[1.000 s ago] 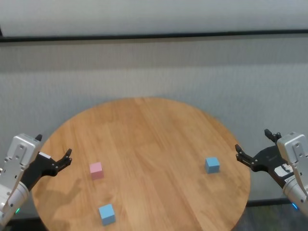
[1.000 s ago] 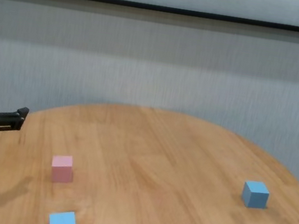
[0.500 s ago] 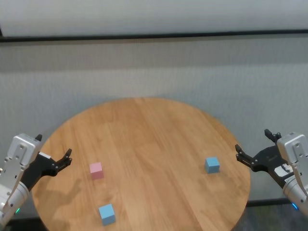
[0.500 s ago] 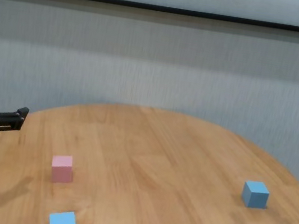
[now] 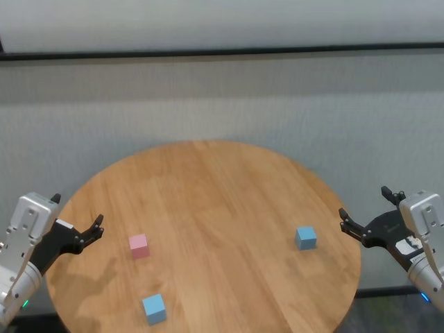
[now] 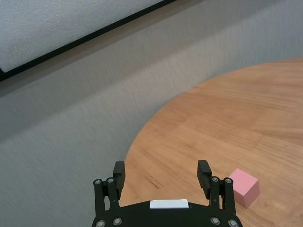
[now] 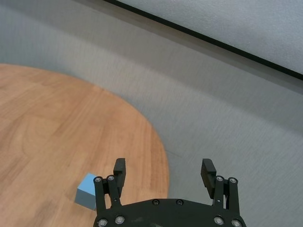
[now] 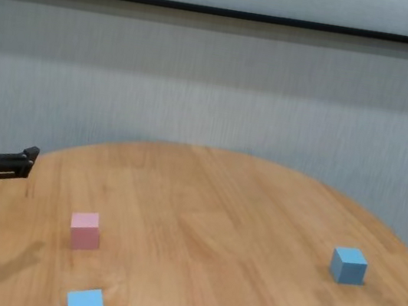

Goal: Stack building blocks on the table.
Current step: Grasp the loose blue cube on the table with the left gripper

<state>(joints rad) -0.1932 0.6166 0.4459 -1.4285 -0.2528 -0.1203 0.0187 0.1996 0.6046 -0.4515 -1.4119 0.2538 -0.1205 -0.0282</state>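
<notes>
A: Block status? Anything shifted over the last second?

B: Nothing detected. The pink block (image 5: 138, 245) is taken as the landmark, sitting flat on the table (image 5: 208, 187) toward the robot's left. One blue block (image 5: 154, 309) is found nearer the robot than the pink, just to its right, close to the near edge. The second blue block (image 5: 306, 237) is located well apart from the pink, far across to the right, near the right rim. No block is touched by another; no stack has been started.

A: Grippers?

B: Both are seen with fingers spread wide and nothing between them. The left gripper (image 5: 78, 223) is held left of the pink block, over the table's left rim, same spot as a second ago. The right gripper (image 5: 368, 211) is parked past the far blue block, off the right rim, also unmoved.

A: Meaning for the task?

B: It is judged as not begun. A first pick is still owed. The pink block seems closest to the left gripper, though height above the tabletop can't be read well from these angles.
</notes>
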